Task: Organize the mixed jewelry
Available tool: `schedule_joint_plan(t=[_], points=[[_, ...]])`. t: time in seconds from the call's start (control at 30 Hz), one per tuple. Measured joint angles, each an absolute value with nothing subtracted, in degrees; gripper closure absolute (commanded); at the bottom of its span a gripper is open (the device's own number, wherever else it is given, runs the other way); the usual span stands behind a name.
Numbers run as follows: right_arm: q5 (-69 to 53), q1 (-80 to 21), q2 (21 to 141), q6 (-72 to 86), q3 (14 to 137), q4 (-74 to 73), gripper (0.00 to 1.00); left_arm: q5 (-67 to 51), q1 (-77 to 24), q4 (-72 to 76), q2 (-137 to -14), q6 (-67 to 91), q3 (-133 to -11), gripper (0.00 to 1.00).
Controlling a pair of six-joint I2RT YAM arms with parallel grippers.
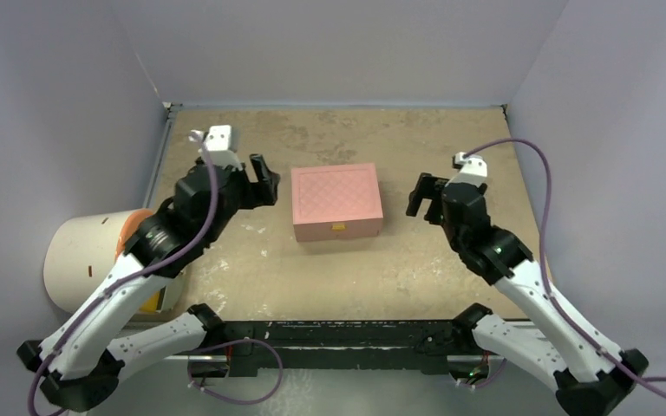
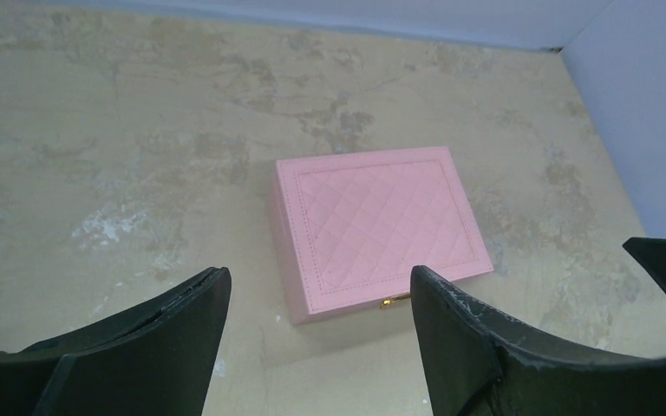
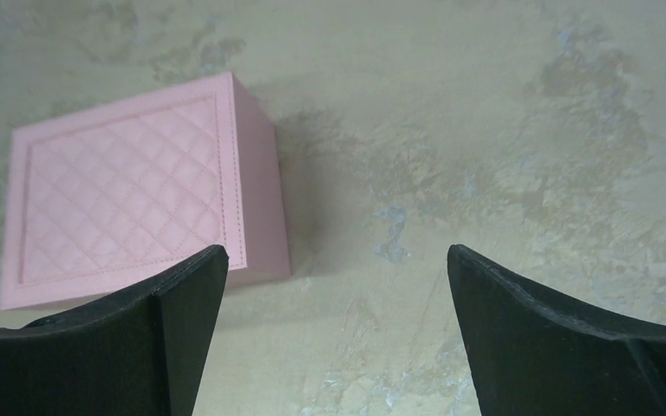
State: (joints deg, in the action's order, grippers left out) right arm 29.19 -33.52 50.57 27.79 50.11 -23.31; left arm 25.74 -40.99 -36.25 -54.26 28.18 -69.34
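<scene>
Jewelry unseen; pink box [image 1: 336, 202] stands free between left gripper [image 1: 265, 178], right gripper [image 1: 422, 196].

No word, label, brand mark or number is legible in any view, whether on the closed pink box [image 1: 336, 201] or on the mottled surface [image 1: 451, 130] beneath it.

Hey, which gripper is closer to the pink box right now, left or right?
Right, by a little. The left gripper hangs open just off the left side of the pink box; the right gripper, also open, sits slightly closer, off its right side.
</scene>
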Motion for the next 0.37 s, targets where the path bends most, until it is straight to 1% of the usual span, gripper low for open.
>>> schedule_joint_plan(t=[0.13,0.27,0.37], points=[[31.3,-33.5,41.9,27.1,49.3,-22.8,0.01,26.0,-41.0,-36.5,-45.7,26.9,-69.2,0.24],[32.0,-33.5,36.3,27.6,47.6,-22.8,0.01,26.0,-41.0,-35.7,-37.4,26.3,-67.1,0.23],[29.8,-33.5,33.8,27.4,45.5,-22.8,0.01,25.9,-41.0,-35.4,-33.9,26.3,-65.1,0.23]])
